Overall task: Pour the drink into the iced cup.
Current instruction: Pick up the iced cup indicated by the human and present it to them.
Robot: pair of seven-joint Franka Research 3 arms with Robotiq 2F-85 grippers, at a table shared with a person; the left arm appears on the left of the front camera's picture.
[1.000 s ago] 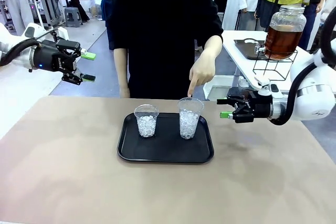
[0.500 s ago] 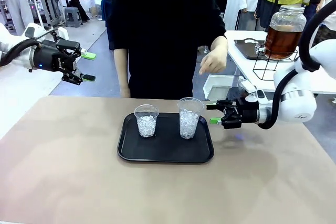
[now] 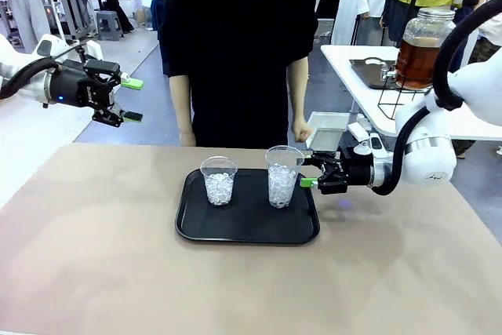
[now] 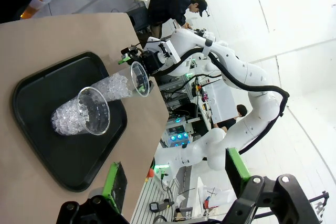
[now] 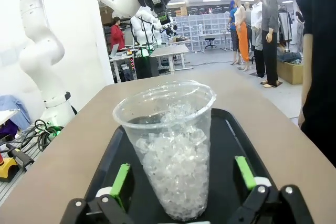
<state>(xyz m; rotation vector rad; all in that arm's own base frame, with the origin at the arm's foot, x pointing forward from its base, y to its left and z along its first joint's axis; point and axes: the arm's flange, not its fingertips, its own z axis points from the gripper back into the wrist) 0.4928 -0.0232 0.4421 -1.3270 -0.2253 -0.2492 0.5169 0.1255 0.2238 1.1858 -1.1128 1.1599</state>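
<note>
At frame right, white, rounded right arm [image 3: 427,154] with black cable [image 3: 398,147]. The left gripper [image 3: 131,100] and right gripper [image 3: 308,171]: black, green pads.

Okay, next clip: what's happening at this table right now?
The right gripper, jaws open, is at the taller cup of ice on the black tray, fingers just short of it and still closing in. A shorter iced cup stands beside it. The left gripper hangs open, raised off to the side. A person stands opposite. The jar of brown drink sits on a side table; nothing poured yet.
</note>
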